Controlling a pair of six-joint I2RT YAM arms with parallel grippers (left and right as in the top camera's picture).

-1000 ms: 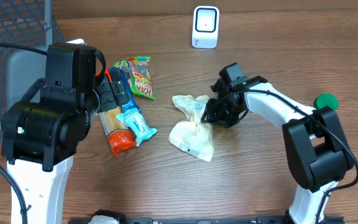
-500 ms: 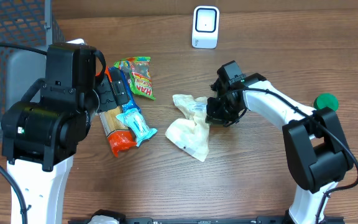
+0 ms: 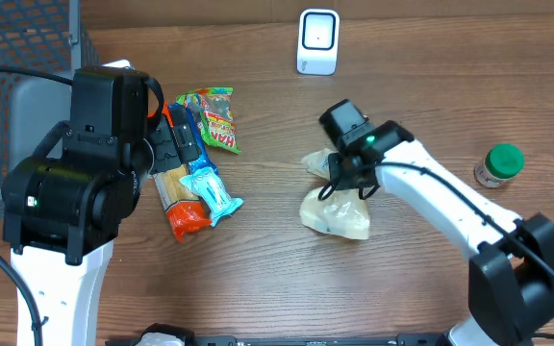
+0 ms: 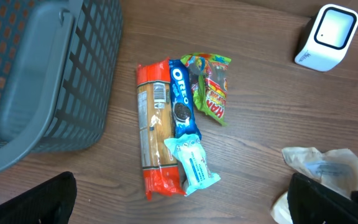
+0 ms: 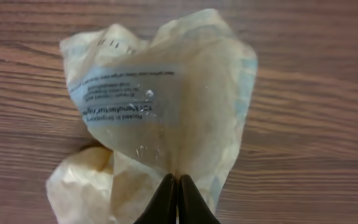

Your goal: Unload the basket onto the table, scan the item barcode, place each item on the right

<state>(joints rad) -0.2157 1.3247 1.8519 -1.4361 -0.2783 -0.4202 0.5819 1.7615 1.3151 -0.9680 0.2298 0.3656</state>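
Pale bag (image 3: 339,216) shifted right, pinched in the right gripper (image 5: 178,183), trailing nearward; one bag, one scanner (image 3: 317,41), four snacks (image 3: 200,144).

- Left side?
- We see the black-and-white left arm (image 3: 75,183) standing upright, left gripper (image 4: 179,199) facing down, its black fingers (image 4: 33,202) spread wide.
- Right?
- We see the white right arm (image 3: 450,202) extended inward, right gripper (image 5: 178,183) pointing down, tips pinched together on the crumpled translucent plastic bag (image 5: 160,112).
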